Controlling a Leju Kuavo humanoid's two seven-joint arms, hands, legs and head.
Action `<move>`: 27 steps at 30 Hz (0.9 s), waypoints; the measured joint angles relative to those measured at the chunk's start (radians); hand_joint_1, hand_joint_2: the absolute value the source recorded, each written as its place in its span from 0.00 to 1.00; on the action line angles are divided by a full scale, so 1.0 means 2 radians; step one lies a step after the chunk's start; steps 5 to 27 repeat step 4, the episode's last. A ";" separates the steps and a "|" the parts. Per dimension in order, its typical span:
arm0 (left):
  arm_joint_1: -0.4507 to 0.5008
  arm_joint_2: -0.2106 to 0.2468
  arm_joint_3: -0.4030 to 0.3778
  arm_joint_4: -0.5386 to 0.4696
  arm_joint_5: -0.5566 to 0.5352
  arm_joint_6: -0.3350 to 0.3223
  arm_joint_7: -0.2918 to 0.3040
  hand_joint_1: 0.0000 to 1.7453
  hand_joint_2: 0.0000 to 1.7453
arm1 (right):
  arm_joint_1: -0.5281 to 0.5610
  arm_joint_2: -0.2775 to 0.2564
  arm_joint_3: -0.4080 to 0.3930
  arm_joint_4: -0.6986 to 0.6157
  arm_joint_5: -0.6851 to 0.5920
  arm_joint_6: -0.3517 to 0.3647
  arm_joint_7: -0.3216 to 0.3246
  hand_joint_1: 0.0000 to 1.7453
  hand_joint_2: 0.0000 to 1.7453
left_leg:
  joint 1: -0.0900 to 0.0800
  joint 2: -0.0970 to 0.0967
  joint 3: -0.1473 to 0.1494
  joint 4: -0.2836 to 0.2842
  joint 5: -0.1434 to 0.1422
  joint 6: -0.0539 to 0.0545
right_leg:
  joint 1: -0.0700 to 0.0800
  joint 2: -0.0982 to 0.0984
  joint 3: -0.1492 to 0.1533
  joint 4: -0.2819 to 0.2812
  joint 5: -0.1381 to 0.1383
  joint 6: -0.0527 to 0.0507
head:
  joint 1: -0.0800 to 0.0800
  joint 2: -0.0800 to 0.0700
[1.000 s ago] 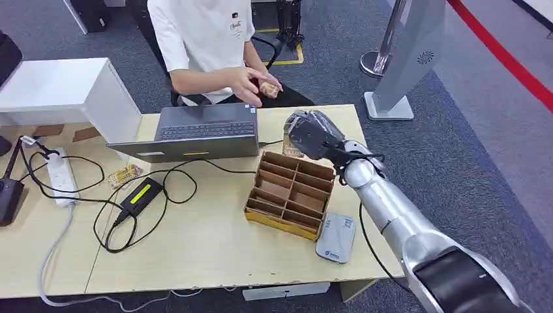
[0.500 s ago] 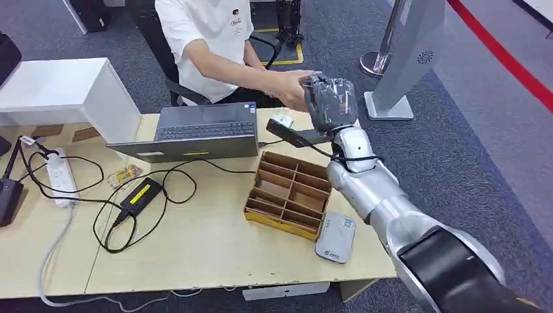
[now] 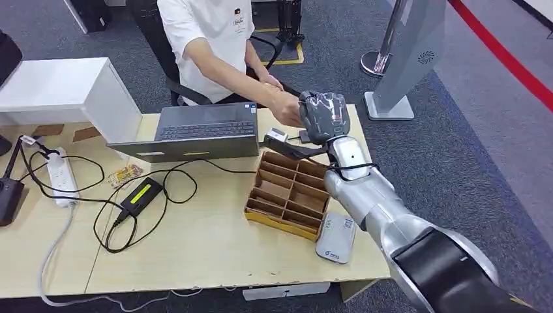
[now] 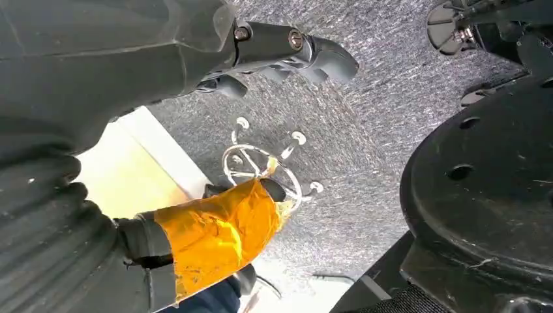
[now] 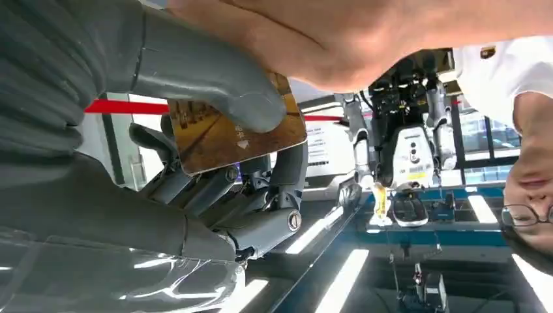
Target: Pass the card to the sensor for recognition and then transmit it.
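My right hand (image 3: 324,116) is raised over the far edge of the table, palm turned towards the seated person. In the right wrist view a golden-brown card (image 5: 228,137) is pinched between the thumb (image 5: 215,81) and the darker fingers (image 5: 261,189). The person's hand (image 3: 285,104) reaches to my hand, and its fingers (image 5: 339,39) lie on the card's edge. A flat white-grey card sensor (image 3: 336,238) lies near the table's front right corner. My left hand (image 4: 195,241), one finger wrapped in orange tape, hangs over the carpet with fingers spread and nothing in it.
A brown cardboard divider box (image 3: 290,193) stands below my right arm. A grey laptop (image 3: 195,134), a black adapter (image 3: 140,195) with looped cables and a white power strip (image 3: 62,171) lie to the left. A white box (image 3: 59,91) stands at the back left.
My right hand has lifted from above the divider box and turned towards the person with the card. The person's hand has reached out to meet it.
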 joint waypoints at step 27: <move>0.000 0.000 0.000 0.000 -0.002 0.001 0.000 0.00 1.00 | 0.002 0.000 0.000 0.003 0.004 0.001 -0.001 0.00 1.00 | 0.000 0.000 0.000 0.000 0.000 0.000 | 0.000 0.000 0.000 0.000 0.000 0.000 | 0.000 0.000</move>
